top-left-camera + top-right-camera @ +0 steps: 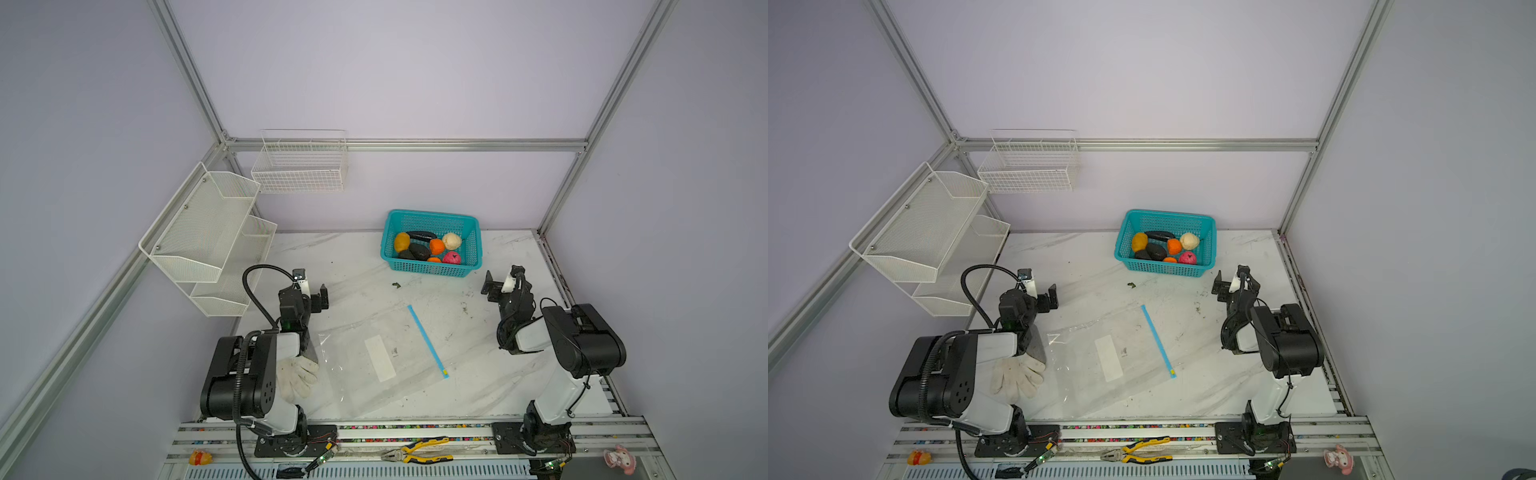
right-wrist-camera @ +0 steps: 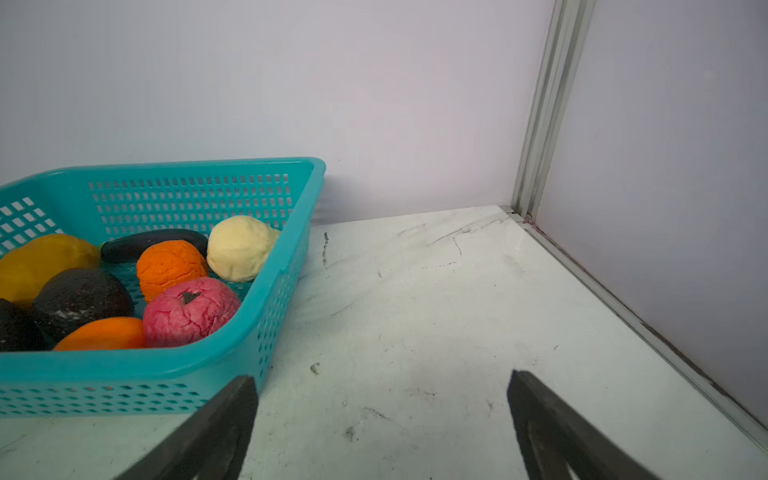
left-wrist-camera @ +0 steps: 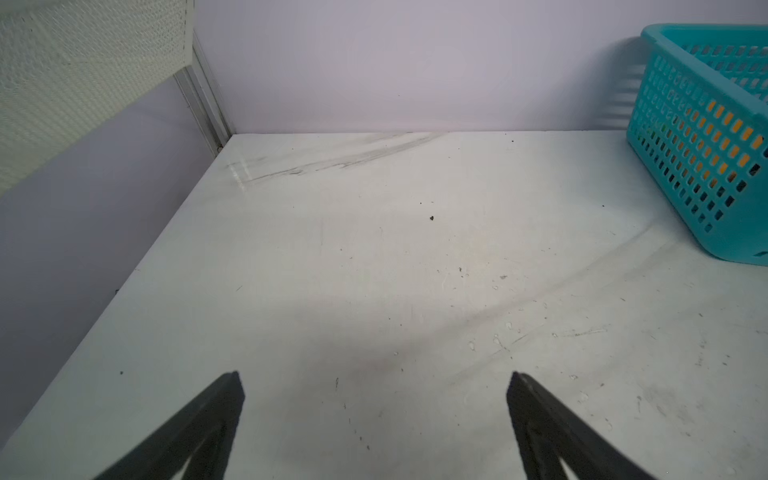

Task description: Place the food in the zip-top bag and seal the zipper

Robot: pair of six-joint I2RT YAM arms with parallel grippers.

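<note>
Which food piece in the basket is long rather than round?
The dark eggplant, lying by the far wall of the teal basket; the rest are rounded lumps.

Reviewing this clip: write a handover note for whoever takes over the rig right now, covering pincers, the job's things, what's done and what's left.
Left pincer: open, empty, above bare table.
Right pincer: open, empty, beside the teal basket.
Food: all in the teal basket at the table's back.
Zip-top bag: flat mid-table, empty; zipper along the edge nearer the right arm, open or shut unclear.
Done: nothing.
Left: move the food into the bag, seal the zipper.
</note>
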